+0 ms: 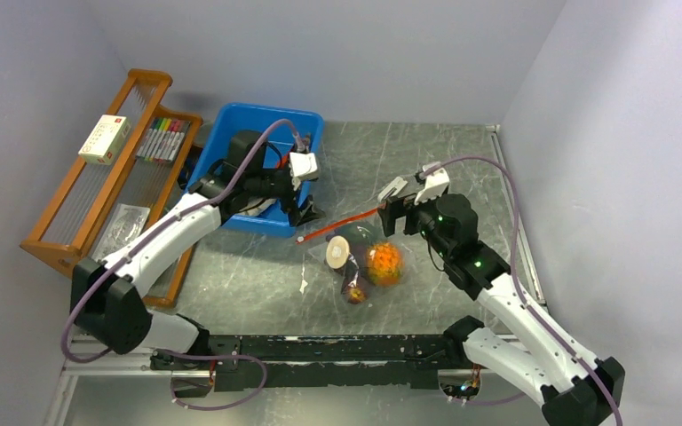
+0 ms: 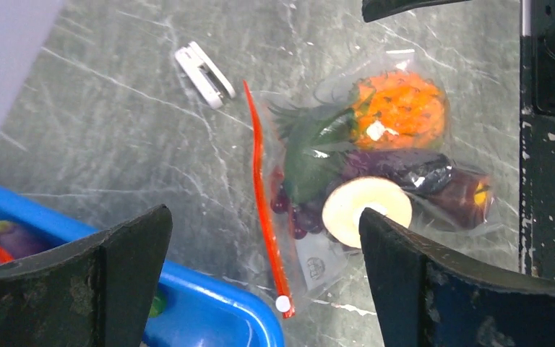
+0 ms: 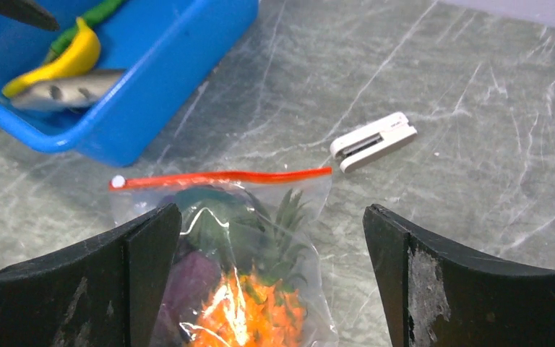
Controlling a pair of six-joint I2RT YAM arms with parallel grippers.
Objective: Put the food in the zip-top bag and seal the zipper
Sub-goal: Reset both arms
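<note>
Since the food (image 2: 397,116) lies inside the zip-top bag (image 2: 318,266), loading looks done | zipper (image 2: 264,202) seal uncertain | left fingers (image 2: 115,275), right fingers (image 3: 137,275) apart, empty

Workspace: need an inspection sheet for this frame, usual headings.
Surface: grey marbled tabletop, veined, flat.
Job's things: clear zip-top plastic bag lies flat, holding orange toy pineapple, purple toy eggplant, dark red toy grapes and white-faced round piece. Red zipper strip looks straight; seal cannot be confirmed.
Clutter: small white clip near the zipper, apart; blue plastic bin with more toys; wooden rack with marker pens.
Pincers: left pincer open, empty; right pincer open, empty.
Cables: lilac cable along each arm, no snag seen.
Surroundings: plain pale walls, nothing else seen.
</note>
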